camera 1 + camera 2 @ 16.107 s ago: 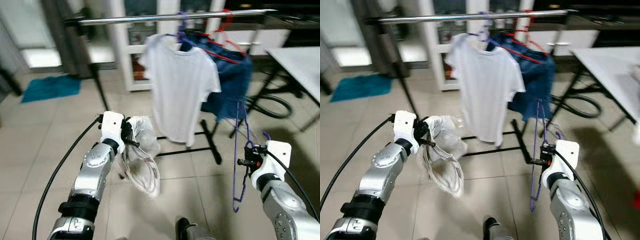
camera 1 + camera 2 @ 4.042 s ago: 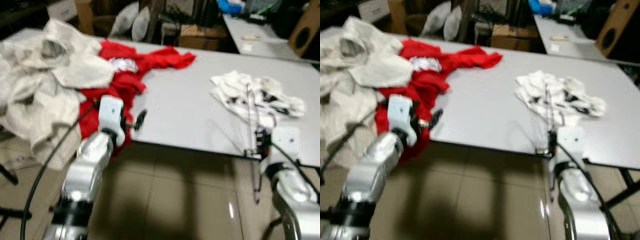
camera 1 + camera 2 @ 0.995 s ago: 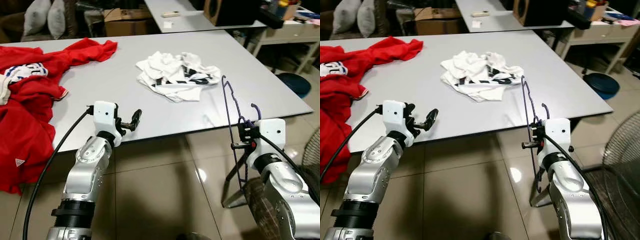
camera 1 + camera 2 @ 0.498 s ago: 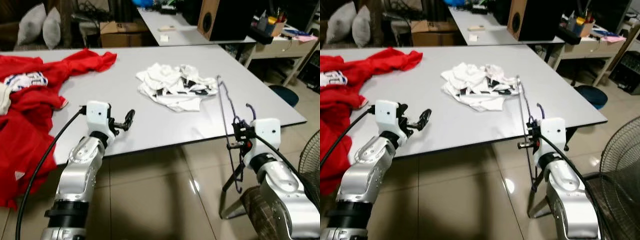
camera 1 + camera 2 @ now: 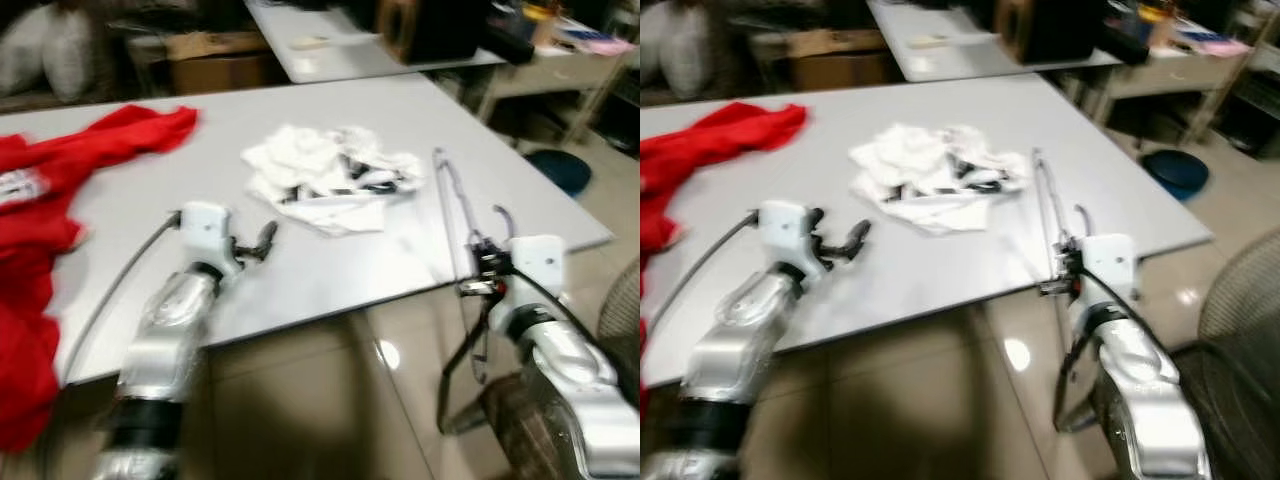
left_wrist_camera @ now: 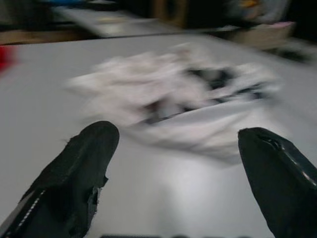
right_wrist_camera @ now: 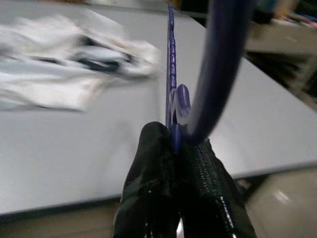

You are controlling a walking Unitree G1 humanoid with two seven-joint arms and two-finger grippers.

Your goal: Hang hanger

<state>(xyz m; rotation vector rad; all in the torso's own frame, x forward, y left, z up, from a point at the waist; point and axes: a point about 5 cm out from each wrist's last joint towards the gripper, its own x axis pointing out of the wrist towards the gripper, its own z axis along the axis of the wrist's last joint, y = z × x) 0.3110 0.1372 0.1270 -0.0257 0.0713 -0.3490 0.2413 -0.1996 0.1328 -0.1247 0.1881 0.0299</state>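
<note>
Even indoor lighting; all views motion-blurred. A bright glare spot sits on the glossy floor point(image 5: 388, 355), which darkens beneath the desk point(image 5: 330, 270). Background dim and indistinct.

Both silver arms reach forward. The left gripper point(image 5: 262, 241) has its fingers spread apart, holding nothing. The right gripper point(image 7: 179, 148) is clamped tight on a purple hanger point(image 5: 452, 222).

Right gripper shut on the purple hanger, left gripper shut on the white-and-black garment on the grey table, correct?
Not quite. The left gripper is open and empty, short of the white-and-black garment on the grey table, as the left wrist view shows. The right gripper is shut on the purple plastic hanger.
</note>
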